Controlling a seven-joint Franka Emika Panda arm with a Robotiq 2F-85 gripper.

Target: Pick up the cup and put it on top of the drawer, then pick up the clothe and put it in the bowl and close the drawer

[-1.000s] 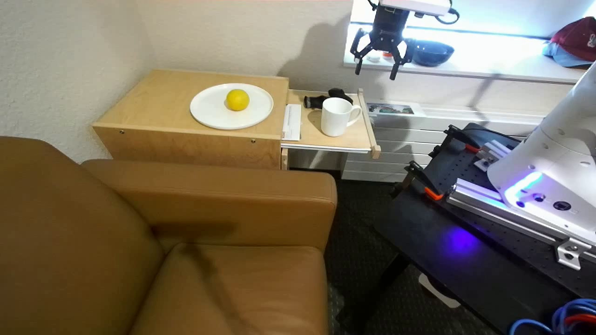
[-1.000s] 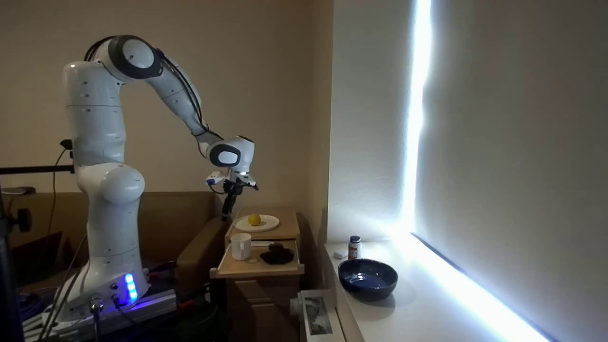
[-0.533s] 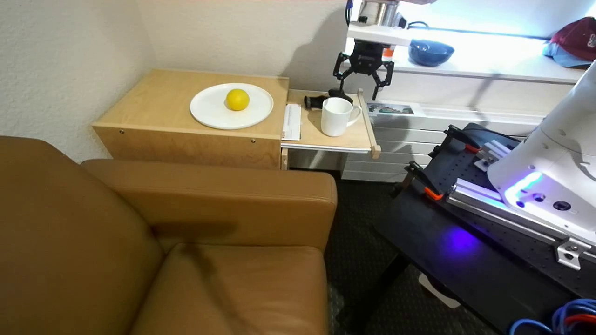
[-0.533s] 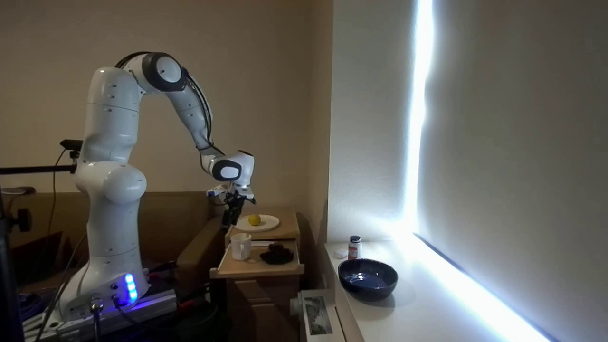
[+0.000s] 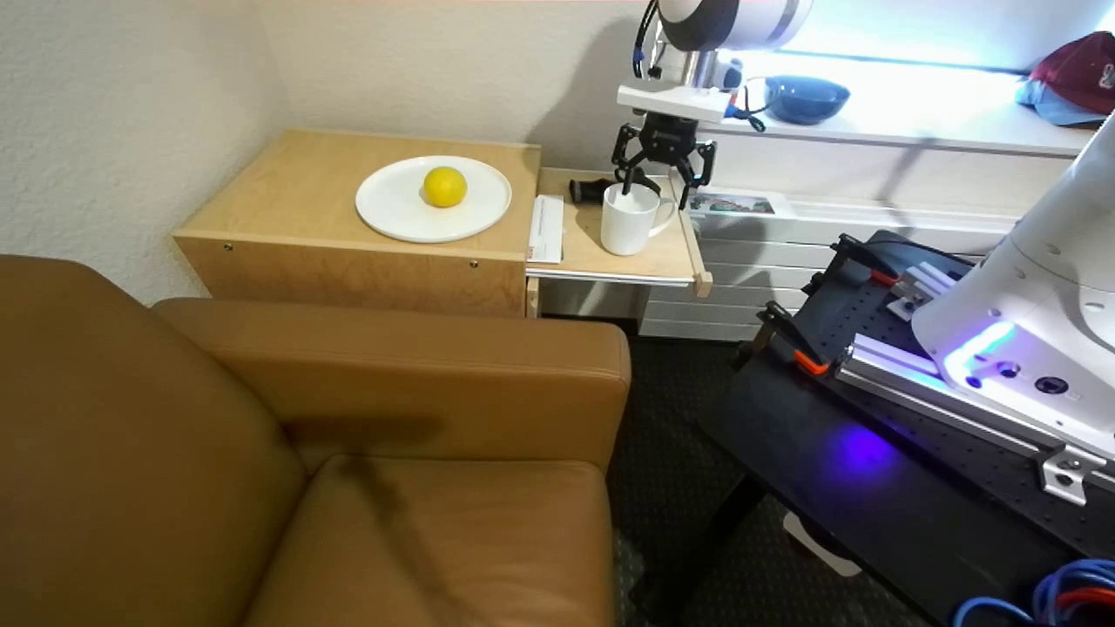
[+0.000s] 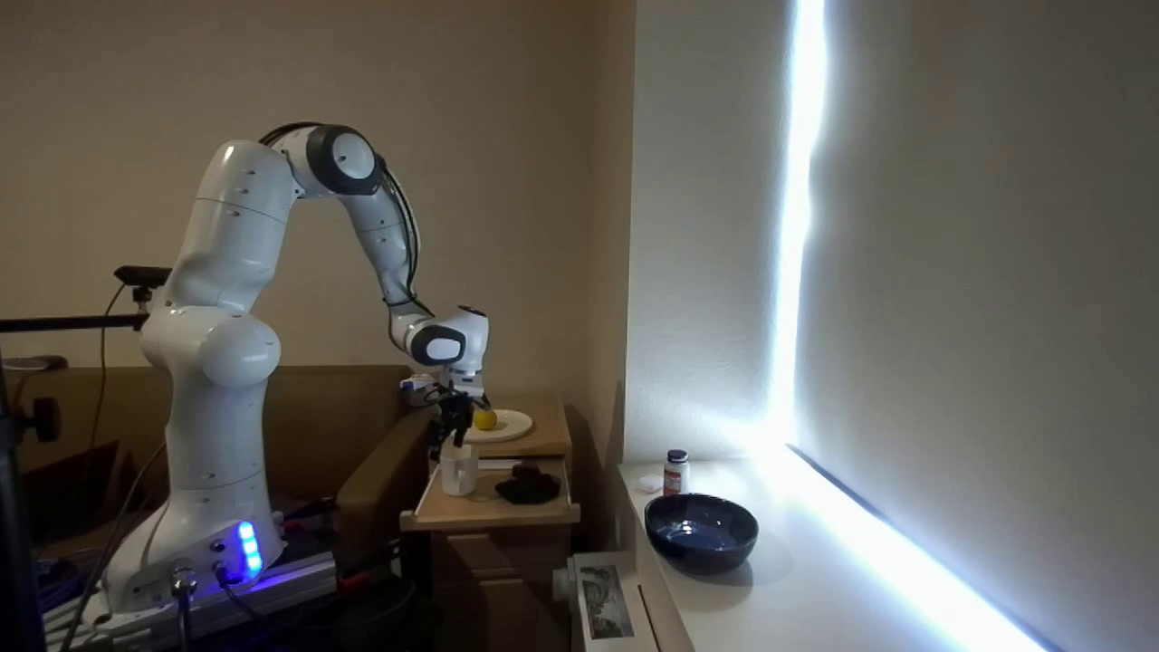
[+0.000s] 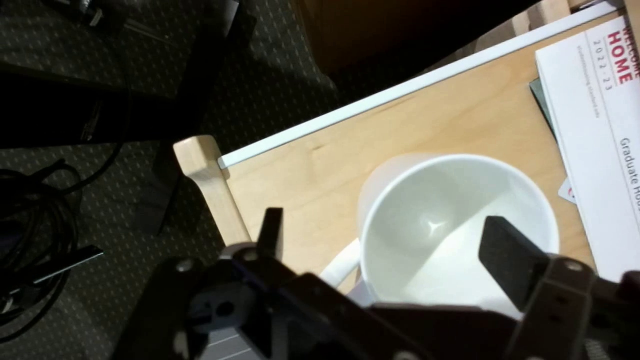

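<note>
Claw (image 5: 654,198) has just dropped to the white mug (image 5: 624,225); fingers (image 7: 510,262) wide, nothing held, one over the mouth (image 7: 445,230), one just past the handle (image 7: 342,262). Pickup likely next. Mug upright in pulled-out drawer (image 7: 310,180), black cloth (image 6: 528,487) near it; blue bowl (image 6: 702,534) on sill (image 6: 806,580).

White arm (image 6: 217,349), black cables (image 5: 641,37), black fingers (image 7: 510,260)

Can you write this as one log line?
gripper: open over cup; cup: upright in drawer; cloth: in drawer; bowl: on windowsill; drawer: open
</note>
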